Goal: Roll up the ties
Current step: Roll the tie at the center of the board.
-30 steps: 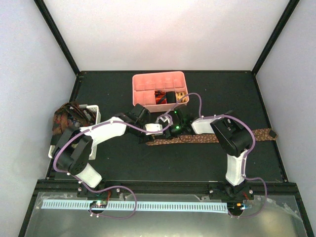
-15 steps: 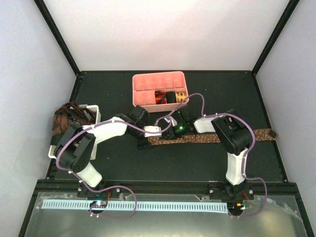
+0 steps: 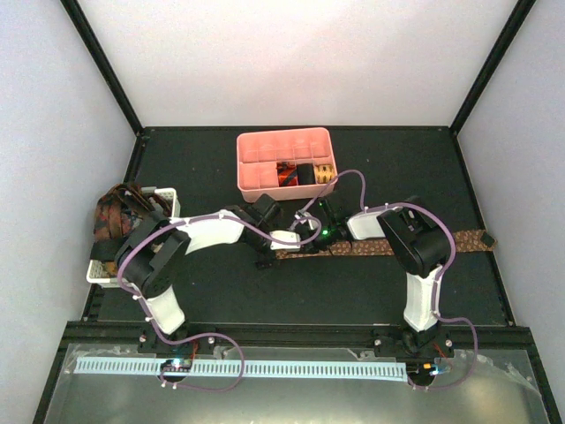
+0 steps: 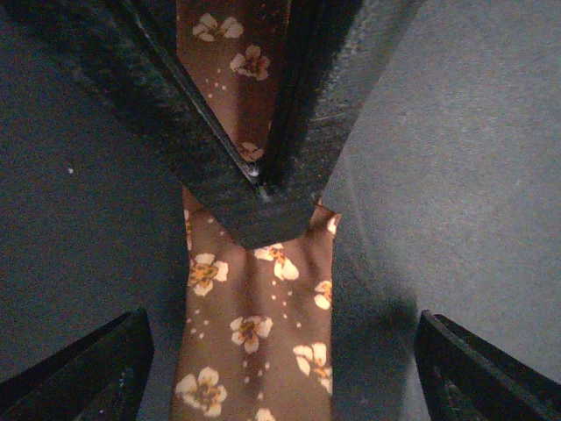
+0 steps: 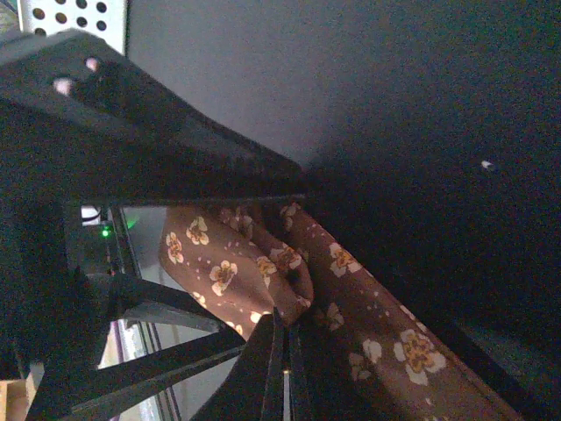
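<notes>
Closely, right pincer (image 5: 282,326) pinching brown floral tie (image 4: 254,338), left pincer (image 4: 282,323) spread astride.

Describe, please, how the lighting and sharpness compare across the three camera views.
Top external: evenly lit and sharp, though the brown tie shows little detail against the black mat. Left wrist: the tie's flower print is crisp, the dark jaws above it are soft, and a shadow falls to the right of the tie. Right wrist: dim, the jaws nearly silhouettes, the print still readable.

Top camera looking down from above, wrist cameras close, sharing brown tie (image 4: 254,324)
</notes>
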